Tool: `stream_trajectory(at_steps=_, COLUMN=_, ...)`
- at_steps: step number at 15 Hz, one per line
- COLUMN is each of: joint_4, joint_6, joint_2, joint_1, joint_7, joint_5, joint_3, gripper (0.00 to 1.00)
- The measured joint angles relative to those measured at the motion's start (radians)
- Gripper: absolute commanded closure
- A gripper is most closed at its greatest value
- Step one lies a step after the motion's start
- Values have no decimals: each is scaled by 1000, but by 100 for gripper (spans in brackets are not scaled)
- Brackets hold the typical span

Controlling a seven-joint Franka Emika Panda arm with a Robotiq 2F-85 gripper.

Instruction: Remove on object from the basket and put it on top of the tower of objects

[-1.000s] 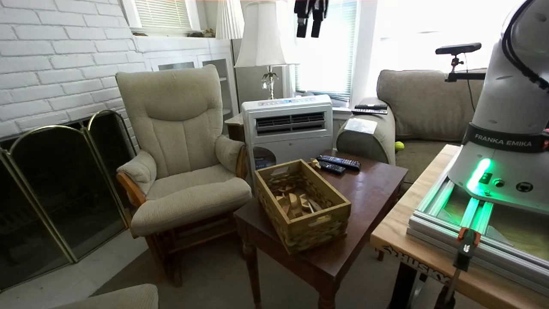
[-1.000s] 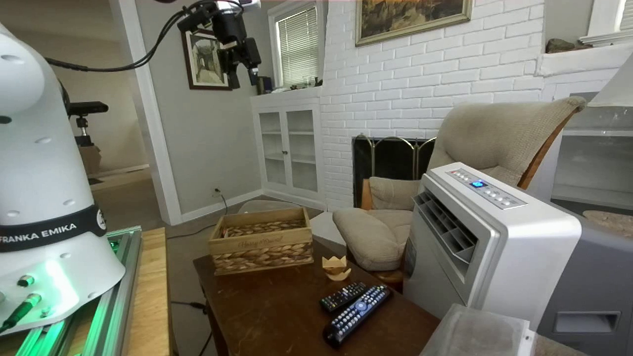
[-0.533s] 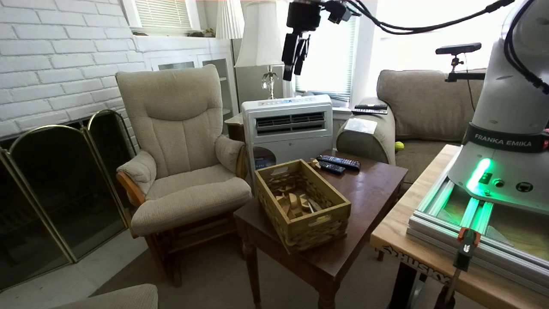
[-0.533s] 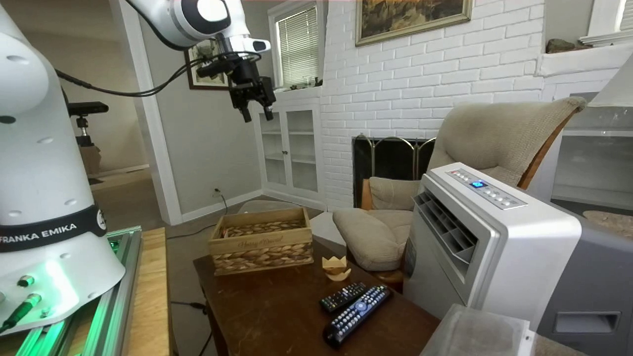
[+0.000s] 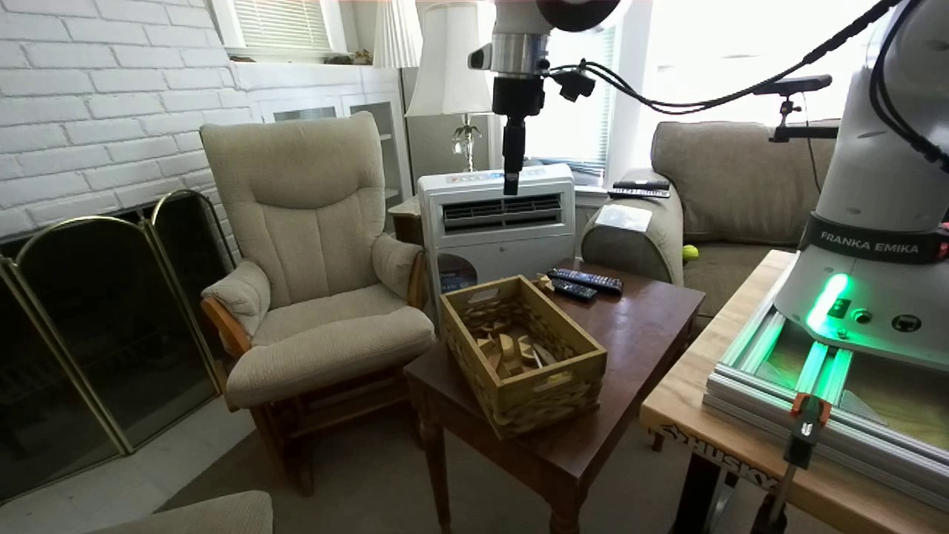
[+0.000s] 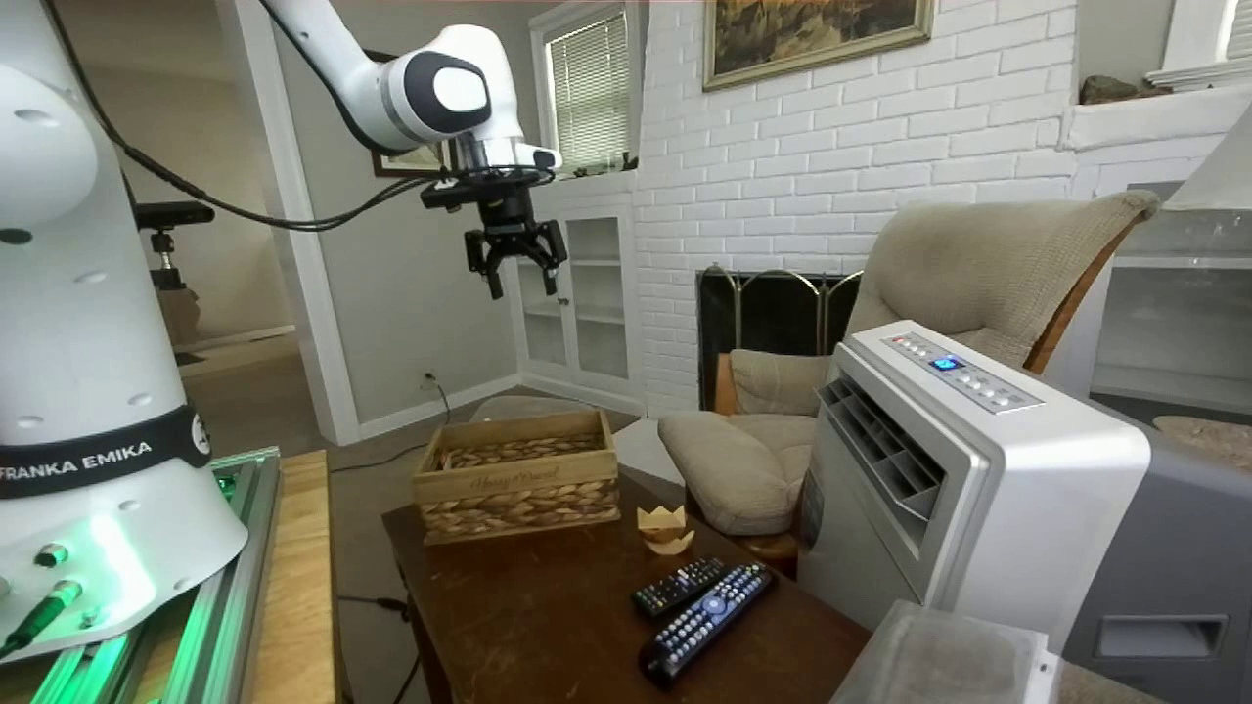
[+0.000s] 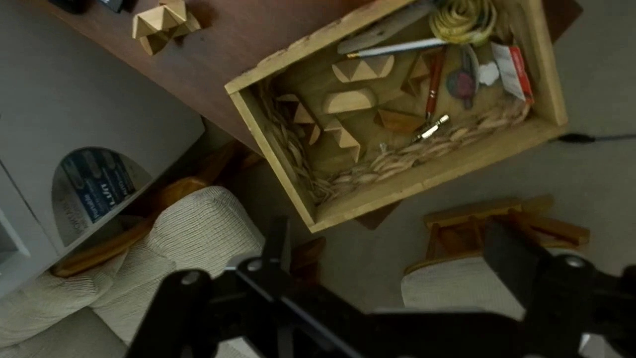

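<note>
Wrist view showed wooden blocks (image 7: pixel 349 101) in the woven basket (image 7: pixel 274 156), a block tower (image 7: pixel 160 22) at left; the gripper (image 7: pixel 385 226), fingers parted, held nothing; picking and stacking seemingly remained.

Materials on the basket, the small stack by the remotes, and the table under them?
Basket: seems yellowish wood framing, dull, going by the flat plank-like strips; sides look like plant fibre, from the thick plaits.
Stack: likely bare wood; tan, matte, crisp facets.
Table: probably stained wood, dark red-brown with a soft sheen; could be veneer.
</note>
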Motion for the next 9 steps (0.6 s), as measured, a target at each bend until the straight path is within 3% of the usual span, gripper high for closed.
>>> stream_trajectory(at_steps=2, joint_4=0, joint_6=0, joint_2=24, joint_1=-9, joint_7=1, joint_5=-60, joint_3=0, gripper=0)
stream_trajectory(at_steps=9, joint_4=-1, joint_6=11, joint_2=46, joint_1=-5, joint_7=-47, joint_5=-115, joint_3=3, gripper=0)
